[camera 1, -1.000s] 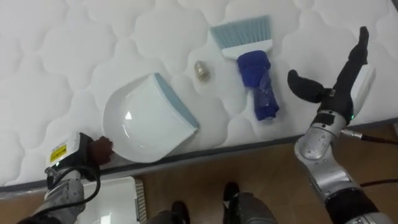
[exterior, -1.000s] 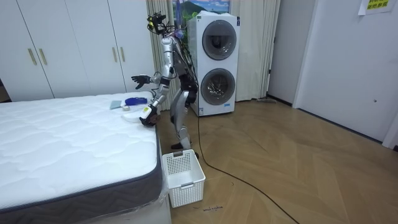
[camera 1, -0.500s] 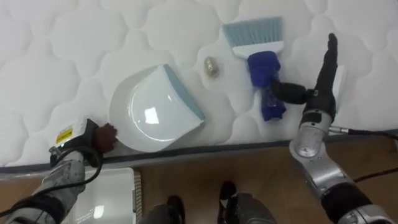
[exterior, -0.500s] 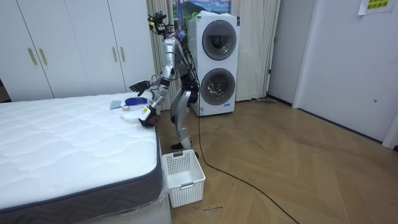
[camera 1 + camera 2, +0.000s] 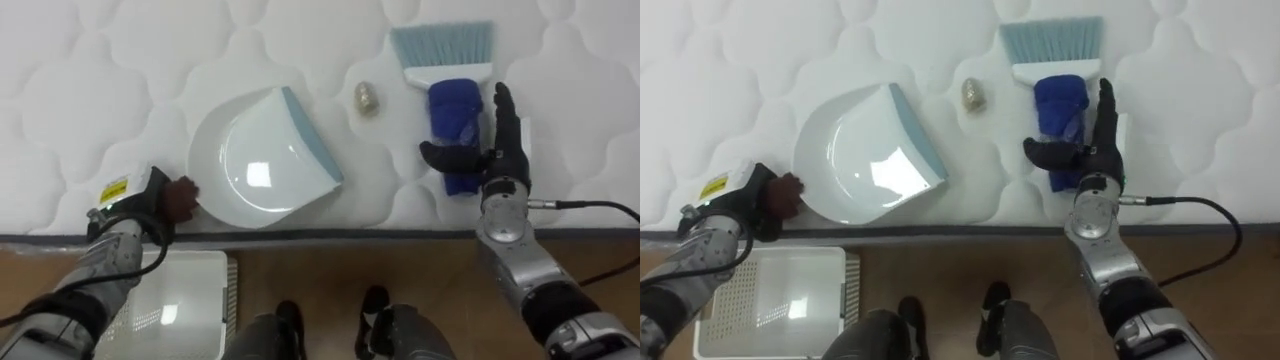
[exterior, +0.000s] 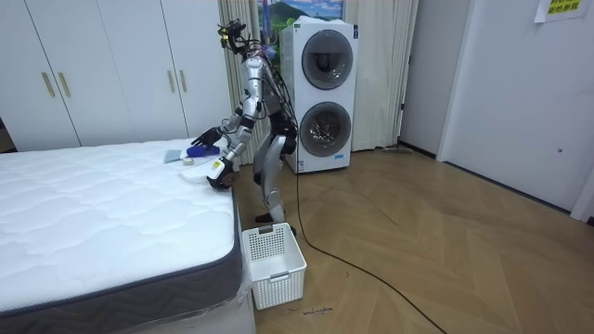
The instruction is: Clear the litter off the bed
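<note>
In the left eye view the bed (image 5: 110,70) spreads its white quilted top across the upper part, its dark edge running along below. A white dustpan (image 5: 262,160) with a blue-grey lip lies near that edge, mouth turned up and to the right. The left hand (image 5: 160,200) has its dark fingers clenched on the dustpan's rear rim. A small brownish lump (image 5: 367,97) sits on the quilt between the dustpan's lip and the brush (image 5: 452,105). The brush lies with its pale blue bristles pointing away from the robot and its blue handle pointing toward the edge. The right hand (image 5: 500,155) rests at the handle's right side, fingers straight and pointing up the bed, thumb stretched left across the handle, not closed round it. Below the edge, on the wooden floor, stands a white basket (image 5: 190,300).

In the room view the robot stands at the bed's corner, bent forward over it, with a washer stack (image 6: 320,93) behind and white wardrobes (image 6: 102,65) along the wall. Both arms reach down to the mattress. The right hand lies on the brush and the left, lower, is at the dustpan. The basket stands on the floor by the bed's side, near the robot's feet.

The right eye view gives the same layout: left hand grasping the dustpan's rim, lump between dustpan and brush, right hand released, with its thumb over the blue handle.
</note>
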You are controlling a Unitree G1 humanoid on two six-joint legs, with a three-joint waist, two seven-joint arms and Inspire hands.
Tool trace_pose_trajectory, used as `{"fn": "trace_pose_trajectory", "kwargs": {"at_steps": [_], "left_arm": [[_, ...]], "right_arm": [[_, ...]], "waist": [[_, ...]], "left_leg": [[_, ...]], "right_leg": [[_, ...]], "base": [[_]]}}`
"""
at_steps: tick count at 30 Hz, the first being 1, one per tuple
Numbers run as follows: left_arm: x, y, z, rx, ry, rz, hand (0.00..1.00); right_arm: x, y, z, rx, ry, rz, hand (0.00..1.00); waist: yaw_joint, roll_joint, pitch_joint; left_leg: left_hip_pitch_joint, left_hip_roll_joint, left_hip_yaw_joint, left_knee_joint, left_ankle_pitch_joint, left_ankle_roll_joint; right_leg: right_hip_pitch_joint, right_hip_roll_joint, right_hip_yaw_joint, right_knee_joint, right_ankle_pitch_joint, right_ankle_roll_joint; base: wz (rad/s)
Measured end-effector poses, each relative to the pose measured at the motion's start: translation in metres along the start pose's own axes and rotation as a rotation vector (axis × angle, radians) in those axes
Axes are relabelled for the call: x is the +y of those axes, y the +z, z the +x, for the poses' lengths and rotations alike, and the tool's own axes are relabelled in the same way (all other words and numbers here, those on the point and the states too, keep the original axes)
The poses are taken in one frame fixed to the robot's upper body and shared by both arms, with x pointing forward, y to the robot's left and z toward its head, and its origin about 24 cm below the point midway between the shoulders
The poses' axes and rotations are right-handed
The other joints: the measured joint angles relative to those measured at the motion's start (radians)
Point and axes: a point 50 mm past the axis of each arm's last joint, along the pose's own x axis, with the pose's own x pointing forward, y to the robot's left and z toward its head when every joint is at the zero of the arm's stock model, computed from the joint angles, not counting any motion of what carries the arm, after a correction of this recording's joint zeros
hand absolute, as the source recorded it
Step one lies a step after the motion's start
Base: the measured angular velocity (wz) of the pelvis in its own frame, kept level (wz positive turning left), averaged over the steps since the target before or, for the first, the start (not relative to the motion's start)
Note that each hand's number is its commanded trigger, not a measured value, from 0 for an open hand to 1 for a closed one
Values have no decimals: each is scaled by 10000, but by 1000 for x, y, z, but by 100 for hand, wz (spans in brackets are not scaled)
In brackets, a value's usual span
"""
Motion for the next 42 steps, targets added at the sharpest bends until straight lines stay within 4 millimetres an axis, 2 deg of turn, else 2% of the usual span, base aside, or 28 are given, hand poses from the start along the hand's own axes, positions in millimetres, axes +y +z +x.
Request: {"fn": "trace_pose_trajectory", "kwargs": {"at_steps": [11, 18, 24, 29, 31, 34, 35, 36, 38, 42], "left_arm": [[0, 3, 0, -10, 303, -42, 100], [-3, 2, -1, 6, 205, 45, 100], [-9, 11, -1, -103, 51, 99, 100], [-8, 20, 0, -335, 250, 77, 100], [-8, 23, 0, -440, 299, 22, 100], [-7, 22, 0, -374, 318, 15, 100], [-7, 22, 1, -323, 327, -43, 100], [-7, 23, 1, -297, 326, -62, 100], [-9, 24, 1, -233, 303, -154, 100], [-12, 28, 0, -209, 239, -226, 100]], "right_arm": [[-6, -10, 7, 981, 78, 260, 0], [-9, -9, 12, 1313, -53, 532, 0], [-12, -11, 16, 1433, -2, 56, 0], [-15, -18, 14, 1542, -156, -880, 0], [-16, -19, 14, 1515, -254, -1246, 0], [-19, -18, 15, 1282, -398, -1954, 0], [-19, -18, 15, 1209, -458, -2143, 9], [-20, -18, 15, 1202, -485, -2199, 24], [-23, -19, 15, 1252, -557, -2424, 100], [-31, -21, 17, 1225, -828, -3172, 100]], "waist": [[259, -24, 10], [317, -16, 14], [291, -13, 16], [289, 89, 78], [328, 104, 88], [387, 223, 151], [443, 232, 156], [478, 233, 155], [585, 238, 151], [731, 240, 139]], "left_leg": [[-90, 2, 5, 372, -22, 41], [-142, 5, -12, 347, -30, 52], [-358, 1, -130, 396, -21, 52], [-664, -27, -493, 690, -37, 53], [-727, -88, -516, 744, -81, 54], [-850, -134, -523, 896, -114, 71], [-921, -141, -525, 964, -115, 74], [-947, -138, -529, 987, -115, 74], [-1021, -138, -574, 1044, -108, 69], [-1028, -150, -588, 1075, -99, 73]], "right_leg": [[-8, -91, -2, 317, -100, 4], [-37, -74, -15, 370, -185, 21], [-125, -109, -203, 355, -169, -1], [-153, -142, -542, 561, -196, -18], [-246, -249, -570, 739, -247, -25], [-395, -332, -564, 871, -257, -27], [-459, -343, -545, 911, -274, -57], [-467, -341, -550, 912, -297, -77], [-483, -329, -575, 903, -342, -90], [-480, -298, -536, 903, -334, -77]], "base": [[2], [8], [5], [15], [12], [2], [0], [0], [2], [1]]}}
